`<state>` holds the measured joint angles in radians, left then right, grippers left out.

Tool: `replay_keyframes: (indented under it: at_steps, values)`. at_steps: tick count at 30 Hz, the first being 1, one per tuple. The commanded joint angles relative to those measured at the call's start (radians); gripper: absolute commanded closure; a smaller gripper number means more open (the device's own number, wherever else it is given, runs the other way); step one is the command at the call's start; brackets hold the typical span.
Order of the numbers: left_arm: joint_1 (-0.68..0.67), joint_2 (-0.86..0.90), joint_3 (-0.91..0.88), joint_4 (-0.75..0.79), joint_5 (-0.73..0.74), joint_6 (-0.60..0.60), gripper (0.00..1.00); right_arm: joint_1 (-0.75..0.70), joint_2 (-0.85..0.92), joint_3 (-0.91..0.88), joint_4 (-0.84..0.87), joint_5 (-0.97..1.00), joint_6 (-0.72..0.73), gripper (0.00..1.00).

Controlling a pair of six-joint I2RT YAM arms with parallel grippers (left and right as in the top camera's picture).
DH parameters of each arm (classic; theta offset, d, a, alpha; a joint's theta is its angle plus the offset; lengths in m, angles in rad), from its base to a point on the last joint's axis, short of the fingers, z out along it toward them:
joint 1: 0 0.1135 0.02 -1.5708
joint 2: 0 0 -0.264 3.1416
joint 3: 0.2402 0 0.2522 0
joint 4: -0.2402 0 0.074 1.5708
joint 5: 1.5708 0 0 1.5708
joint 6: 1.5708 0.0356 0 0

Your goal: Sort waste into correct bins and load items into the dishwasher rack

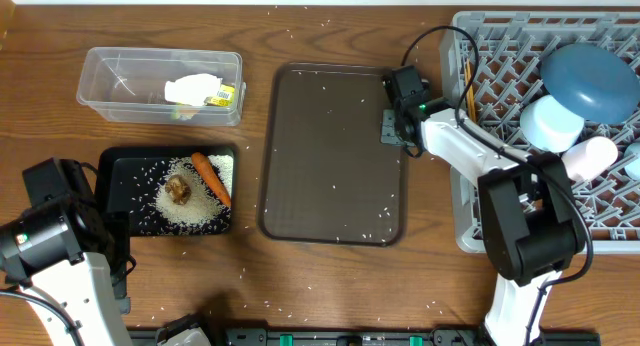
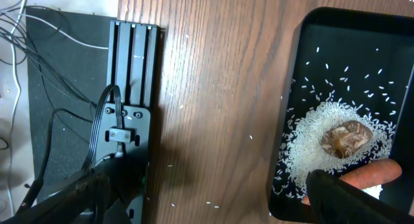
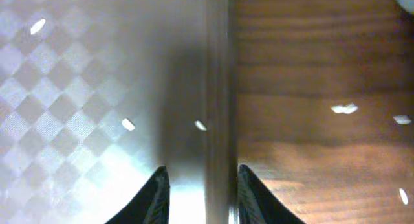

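The black tray [image 1: 120, 171] holds a rice pile [image 1: 190, 208], a brown lump [image 1: 179, 189] and an orange carrot [image 1: 211, 177]. The left wrist view shows the same tray [image 2: 304, 68], rice [image 2: 304, 140], lump [image 2: 346, 138] and carrot [image 2: 378, 175]. My left gripper [image 2: 213, 204] is open and empty over the table beside that tray. The clear container [image 1: 110, 71] holds the wrapper [image 1: 200, 91]. The grey rack [image 1: 500, 66] holds the blue plate [image 1: 590, 78], cups [image 1: 550, 121] and chopsticks [image 1: 467, 81]. My right gripper [image 1: 392, 126] is open, its fingers [image 3: 202, 179] on either side of the brown serving tray's right rim [image 3: 220, 56].
The dark brown serving tray [image 1: 330, 156] lies in the middle with a few rice grains on it. Loose rice grains are scattered on the wooden table [image 1: 300, 286]. A black rail and cables [image 2: 129, 88] run along the front edge.
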<state>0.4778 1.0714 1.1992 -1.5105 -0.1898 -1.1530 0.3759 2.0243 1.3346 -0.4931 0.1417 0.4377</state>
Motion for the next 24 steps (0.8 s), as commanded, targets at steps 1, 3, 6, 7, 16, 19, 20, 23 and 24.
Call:
replay_keyframes:
  at_steps: [1, 3, 6, 7, 16, 19, 20, 23, 24]
  values:
    - [0.006, 0.0, 0.002, -0.003, -0.011, -0.012, 0.02, -0.024, -0.039, 0.007, -0.004, -0.079, -0.104, 0.71]
    - [0.006, 0.0, 0.002, -0.003, -0.011, -0.012, 0.02, -0.024, -0.052, 0.025, -0.031, -0.08, -0.114, 0.71]
    - [0.006, 0.0, 0.002, -0.003, -0.011, -0.012, 0.02, -0.023, -0.103, 0.058, -0.072, -0.077, -0.15, 0.62]
    - [0.006, 0.0, 0.002, -0.003, -0.011, -0.012, 0.02, -0.023, -0.125, 0.068, -0.085, -0.069, -0.151, 0.48]
    - [0.006, 0.0, 0.002, -0.003, -0.011, -0.012, 0.02, -0.019, -0.431, 0.094, -0.242, -0.117, -0.15, 0.04]
    - [0.006, 0.0, 0.002, -0.003, -0.011, -0.012, 0.02, -0.004, -0.544, 0.094, -0.326, -0.204, -0.146, 0.05]
    - [0.006, 0.0, 0.002, -0.003, -0.011, -0.012, 0.02, 0.005, -0.576, 0.094, -0.358, -0.206, -0.135, 0.05]
    - [0.006, 0.0, 0.002, -0.003, -0.011, -0.012, 0.02, 0.042, -0.667, 0.088, -0.462, -0.197, -0.112, 0.04]
    - [0.006, 0.0, 0.002, -0.003, -0.011, -0.012, 0.02, 0.064, -0.705, 0.081, -0.507, -0.193, -0.112, 0.01]
